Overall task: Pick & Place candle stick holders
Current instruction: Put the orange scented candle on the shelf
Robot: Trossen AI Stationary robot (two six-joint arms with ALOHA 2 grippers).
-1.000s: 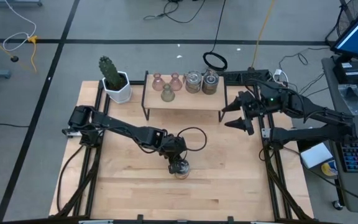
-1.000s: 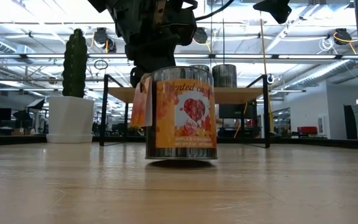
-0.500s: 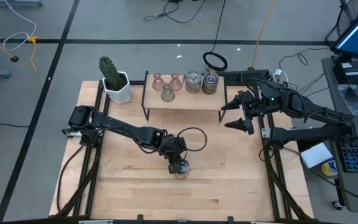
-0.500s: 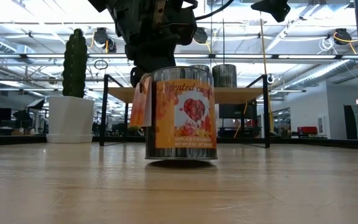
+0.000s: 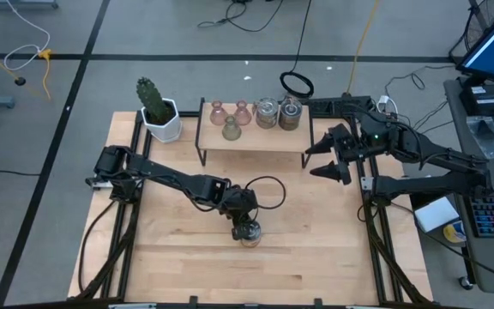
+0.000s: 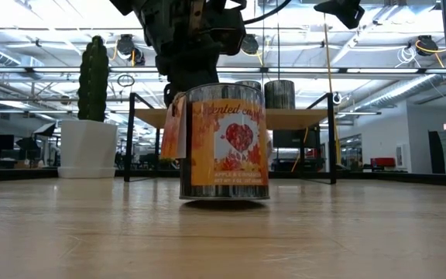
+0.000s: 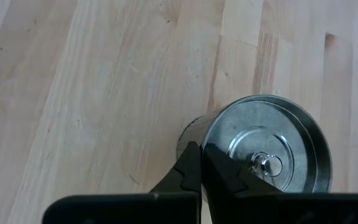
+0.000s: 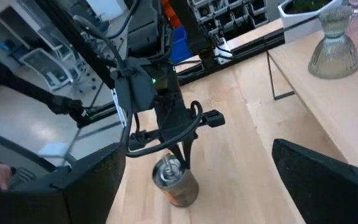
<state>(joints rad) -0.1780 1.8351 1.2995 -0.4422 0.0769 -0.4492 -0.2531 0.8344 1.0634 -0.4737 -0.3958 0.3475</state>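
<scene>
A round tin holder (image 6: 224, 143) with an orange label and a silver knobbed lid (image 7: 266, 163) stands on its base mid-table. My left gripper (image 5: 245, 220) slants down onto its top edge, fingers shut. An orange tag (image 6: 173, 128) hangs at the tin's side under the gripper. On the shelf (image 5: 251, 139) at the back stand two pink holders (image 5: 218, 112) (image 5: 243, 111), an olive one (image 5: 231, 129) and two silvery ones (image 5: 267, 113) (image 5: 290, 114). My right gripper (image 5: 322, 160) hovers open, high at the shelf's right end. My left gripper meets the tin's upper rim (image 7: 207, 142) with its shut fingertips (image 7: 191, 163), slanting down from the table's left and far side. Whether anything thin is pinched between them, I cannot tell. The tin stays upright on the table.
A white pot with a cactus (image 5: 159, 116) stands at the back left beside the shelf. Bare wood lies around the tin on all sides. Black frame rails (image 5: 374, 232) run along the table's left and right edges. Cables and a monitor sit off the table at right.
The tin has turned a little about its upright axis under my left gripper, its label facing slightly differently, while staying on the same spot.
</scene>
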